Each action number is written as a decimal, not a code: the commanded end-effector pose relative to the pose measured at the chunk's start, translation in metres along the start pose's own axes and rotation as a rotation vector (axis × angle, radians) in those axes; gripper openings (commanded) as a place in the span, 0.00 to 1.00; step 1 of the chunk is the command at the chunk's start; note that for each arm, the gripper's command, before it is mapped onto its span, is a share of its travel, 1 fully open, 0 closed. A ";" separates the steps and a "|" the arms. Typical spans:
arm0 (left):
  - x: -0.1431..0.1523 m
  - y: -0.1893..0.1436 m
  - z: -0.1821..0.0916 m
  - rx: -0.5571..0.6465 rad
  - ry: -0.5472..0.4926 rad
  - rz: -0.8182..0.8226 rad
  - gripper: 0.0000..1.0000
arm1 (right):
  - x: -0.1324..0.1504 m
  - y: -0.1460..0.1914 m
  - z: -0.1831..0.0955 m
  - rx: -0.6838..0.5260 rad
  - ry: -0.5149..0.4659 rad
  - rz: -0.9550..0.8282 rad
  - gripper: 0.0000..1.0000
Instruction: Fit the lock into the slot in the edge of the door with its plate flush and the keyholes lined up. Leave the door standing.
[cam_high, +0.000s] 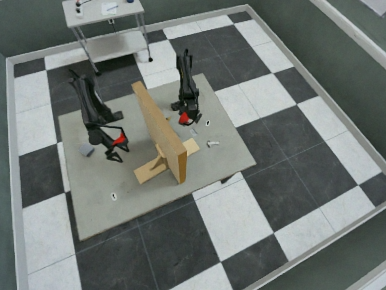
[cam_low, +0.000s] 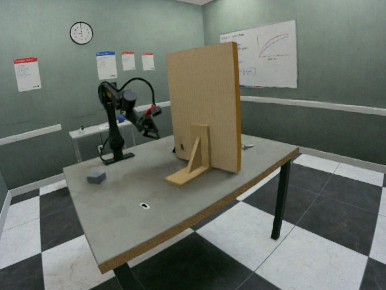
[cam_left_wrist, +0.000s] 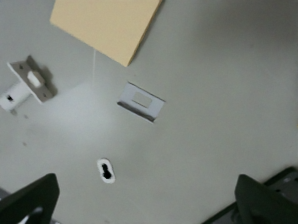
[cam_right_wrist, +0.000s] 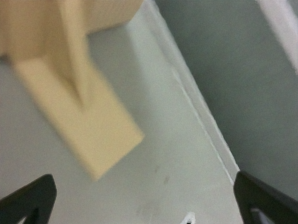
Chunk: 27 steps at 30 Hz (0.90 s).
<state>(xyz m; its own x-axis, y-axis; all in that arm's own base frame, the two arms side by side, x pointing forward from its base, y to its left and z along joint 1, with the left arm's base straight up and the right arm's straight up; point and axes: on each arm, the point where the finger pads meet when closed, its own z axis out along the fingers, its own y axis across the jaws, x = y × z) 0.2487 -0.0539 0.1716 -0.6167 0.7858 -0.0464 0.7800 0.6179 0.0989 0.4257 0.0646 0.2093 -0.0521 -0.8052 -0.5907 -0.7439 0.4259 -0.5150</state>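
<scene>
The lock (cam_high: 213, 144) (cam_left_wrist: 16, 95), a pale body with a metal face plate, lies on the table beside the door. The wooden door (cam_high: 160, 125) (cam_low: 200, 90) stands upright on feet. A small dark hole (cam_low: 182, 147) shows low in its face; the slot is not visible in its edge. My left gripper (cam_high: 192, 118) (cam_left_wrist: 147, 182) is open and empty above the table on the lock's side, with the lock off to the left in its wrist view. My right gripper (cam_high: 120, 152) (cam_right_wrist: 145, 181) is open and empty on the door's other side, near a wooden foot (cam_right_wrist: 105, 135).
A flat metal plate with a window (cam_high: 194, 132) (cam_left_wrist: 129, 95) and a white keyhole cover (cam_high: 208, 123) (cam_left_wrist: 106, 171) lie near the lock. Another keyhole cover (cam_high: 113, 197) (cam_low: 144, 205) and a grey block (cam_high: 86, 149) (cam_low: 96, 177) lie on the opposite side. The door stands between the arms.
</scene>
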 end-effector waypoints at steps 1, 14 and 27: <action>-0.008 0.008 -0.005 0.053 0.006 0.186 1.00 | 0.041 0.048 -0.036 -0.191 0.243 -0.127 1.00; -0.036 0.041 0.005 0.115 0.015 0.492 1.00 | 0.084 0.147 -0.141 -0.627 0.473 -0.410 1.00; -0.037 0.039 0.000 0.100 0.004 0.499 1.00 | 0.084 0.147 -0.141 -0.749 0.530 -0.454 1.00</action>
<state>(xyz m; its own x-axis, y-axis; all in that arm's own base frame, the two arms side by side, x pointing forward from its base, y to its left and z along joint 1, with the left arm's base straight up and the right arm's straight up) 0.3023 -0.0573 0.1658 -0.1764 0.9843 0.0085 0.9843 0.1764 0.0005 0.2224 0.0013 0.1648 0.1630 -0.9866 -0.0050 -0.9866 -0.1630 -0.0069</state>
